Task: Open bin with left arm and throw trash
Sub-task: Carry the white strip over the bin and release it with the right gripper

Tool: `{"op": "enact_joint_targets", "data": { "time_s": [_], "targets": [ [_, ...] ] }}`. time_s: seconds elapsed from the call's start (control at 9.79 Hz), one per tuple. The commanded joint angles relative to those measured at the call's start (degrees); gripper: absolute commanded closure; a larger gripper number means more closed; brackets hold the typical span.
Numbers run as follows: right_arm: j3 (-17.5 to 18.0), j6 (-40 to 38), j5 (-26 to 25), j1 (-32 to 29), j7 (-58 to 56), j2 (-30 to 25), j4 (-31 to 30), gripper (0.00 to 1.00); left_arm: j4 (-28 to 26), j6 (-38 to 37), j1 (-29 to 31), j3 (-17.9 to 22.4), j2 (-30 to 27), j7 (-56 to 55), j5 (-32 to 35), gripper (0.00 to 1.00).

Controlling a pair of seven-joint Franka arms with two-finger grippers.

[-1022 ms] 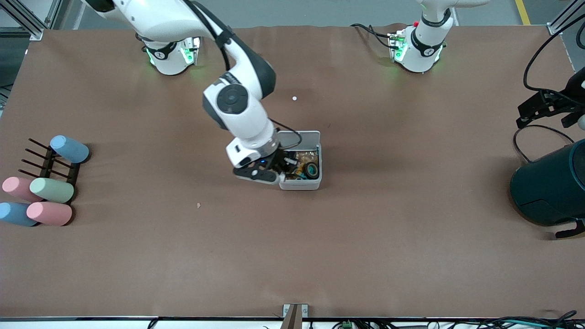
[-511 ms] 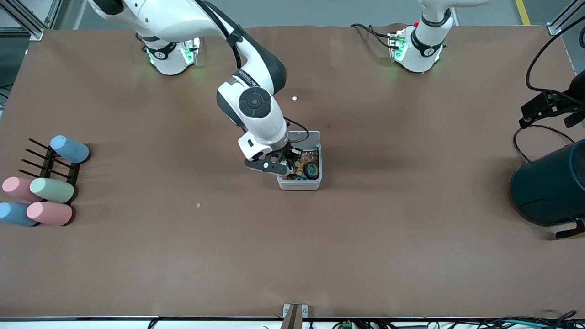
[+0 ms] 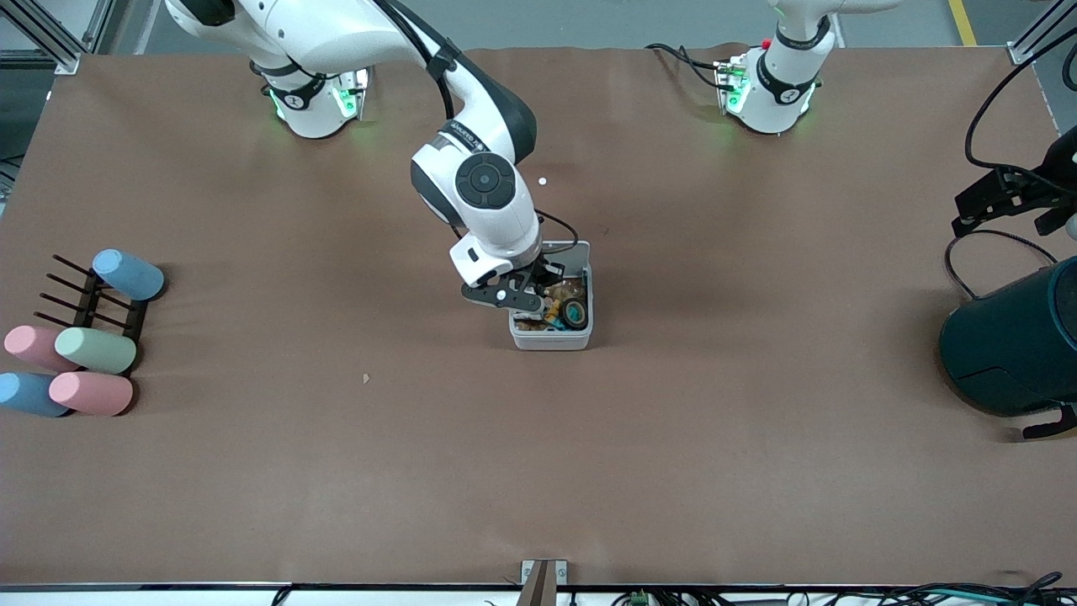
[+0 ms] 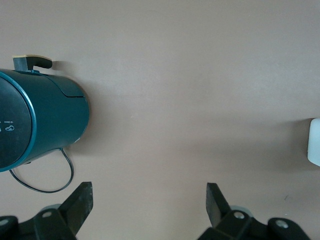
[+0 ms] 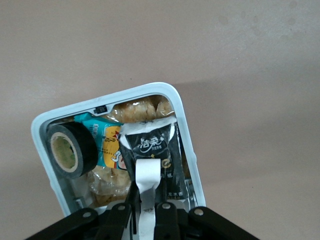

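The white-grey box (image 3: 552, 339) stands open mid-table. In the right wrist view the box's rim (image 5: 42, 150) frames the dark tape roll (image 5: 70, 148), the black snack wrapper (image 5: 150, 145) and other snack packets. My right gripper (image 3: 538, 292) is over the box, shut on the pale band (image 5: 149, 175), which hangs above the wrapper. The tape roll also shows in the front view (image 3: 575, 313). My left gripper (image 3: 980, 206) waits, open and empty (image 4: 149, 200), above the table by the dark teal cylinder.
The large dark teal cylinder (image 3: 1014, 341) stands at the left arm's end of the table and shows in the left wrist view (image 4: 45, 117). Several pastel cups (image 3: 84, 345) lie on a black rack (image 3: 76, 299) at the right arm's end.
My right gripper has moved with the pale band from the box's edge at the right arm's end to over the box's inside. The left arm has barely moved.
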Motion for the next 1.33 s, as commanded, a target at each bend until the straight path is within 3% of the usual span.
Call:
{"op": "enact_joint_targets", "data": {
  "time_s": [0.0,0.1,0.2,0.41,0.92,1.23],
  "targets": [
    [-0.1,0.6,-0.6,0.1,1.1,1.0,1.0,0.81,1.5,-1.4,-0.3,0.1,0.5,-0.2,-0.5,0.0],
    [-0.1,0.6,-0.5,0.0,1.1,1.0,1.1,0.7,1.6,-1.4,-0.4,0.0,0.5,-0.3,-0.5,0.0],
    [-0.2,0.5,-0.4,-0.1,1.6,1.0,1.3,0.68,1.6,-1.4,-0.4,0.0,0.5,-0.3,-0.5,0.0],
    [-0.2,0.1,0.0,-0.7,1.7,0.6,1.6,0.52,1.5,-1.4,-0.4,0.0,0.5,-0.3,-0.5,0.0],
    [-0.5,-3.5,0.3,-1.3,1.4,-3.4,1.9,0.47,1.5,-1.4,-0.4,-0.1,0.5,-0.3,-0.6,0.0],
    [0.1,-13.4,0.5,-11.1,-1.4,-12.2,2.0,0.43,1.6,-1.4,-0.5,-0.2,0.5,-0.3,-0.5,0.0]
  ]
}}
